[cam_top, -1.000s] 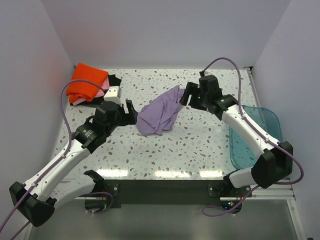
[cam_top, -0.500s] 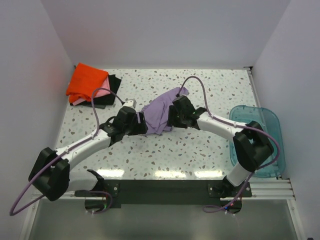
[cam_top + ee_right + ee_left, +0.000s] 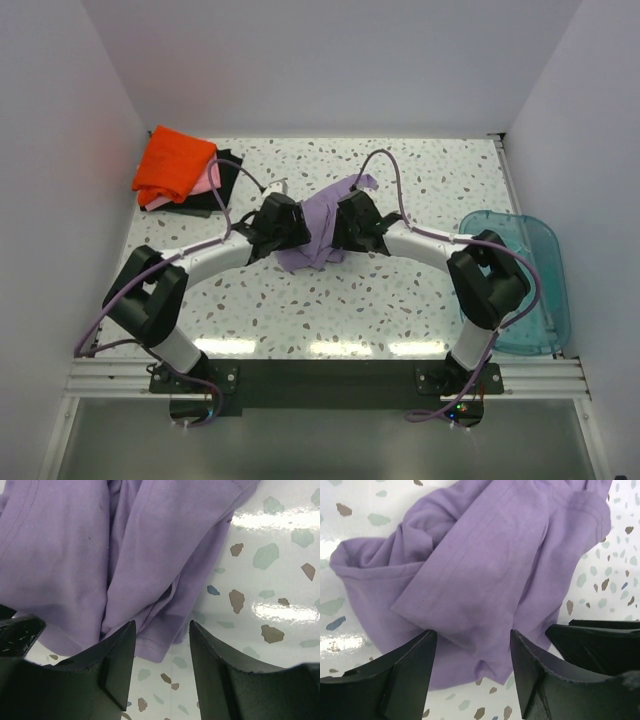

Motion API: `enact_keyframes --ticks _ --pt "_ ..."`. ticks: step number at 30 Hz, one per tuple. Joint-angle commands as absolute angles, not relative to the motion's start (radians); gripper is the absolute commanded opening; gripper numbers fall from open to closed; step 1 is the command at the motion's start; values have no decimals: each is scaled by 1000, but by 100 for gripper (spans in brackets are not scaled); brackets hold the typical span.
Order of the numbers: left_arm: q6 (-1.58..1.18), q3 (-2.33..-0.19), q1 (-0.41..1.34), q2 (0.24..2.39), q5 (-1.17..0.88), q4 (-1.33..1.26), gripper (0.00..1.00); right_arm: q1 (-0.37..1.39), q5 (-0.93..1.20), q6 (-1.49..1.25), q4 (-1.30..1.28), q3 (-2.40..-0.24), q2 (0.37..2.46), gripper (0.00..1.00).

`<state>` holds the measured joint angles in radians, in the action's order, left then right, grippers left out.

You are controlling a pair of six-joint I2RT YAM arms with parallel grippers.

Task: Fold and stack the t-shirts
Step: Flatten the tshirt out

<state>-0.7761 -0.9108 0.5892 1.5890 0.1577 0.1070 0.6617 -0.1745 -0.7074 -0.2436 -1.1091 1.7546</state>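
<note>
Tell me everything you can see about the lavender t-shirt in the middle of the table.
The lavender t-shirt is soft knit cloth with stitched hems. It is not folded: it lies crumpled in a loose, creased heap near the middle of the speckled table, apart from the folded shirts at the far left corner. The left gripper and the right gripper stand at its two sides, jaws open, neither with any cloth between its fingers yet.
</note>
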Motion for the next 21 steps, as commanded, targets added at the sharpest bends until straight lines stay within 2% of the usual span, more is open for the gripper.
enact_keyframes --ticks 1,9,15,17,18,21 --pt "-804 -982 583 1615 216 58 64 660 -213 -726 -184 -1144 1779 50" --pt "-792 -1045 581 1692 275 94 50 660 -236 -724 -179 -1164 1813 50" --pt "-762 -1088 574 1704 314 136 28 660 -226 -732 -170 -1186 1847 50" --pt "-753 -1101 568 1707 321 153 25 660 -222 -738 -164 -1184 1853 49" --pt "-749 -1104 563 1707 322 159 21 660 -222 -739 -163 -1181 1858 48" --pt "-742 -1109 557 1709 325 172 16 660 -222 -747 -164 -1178 1868 36"
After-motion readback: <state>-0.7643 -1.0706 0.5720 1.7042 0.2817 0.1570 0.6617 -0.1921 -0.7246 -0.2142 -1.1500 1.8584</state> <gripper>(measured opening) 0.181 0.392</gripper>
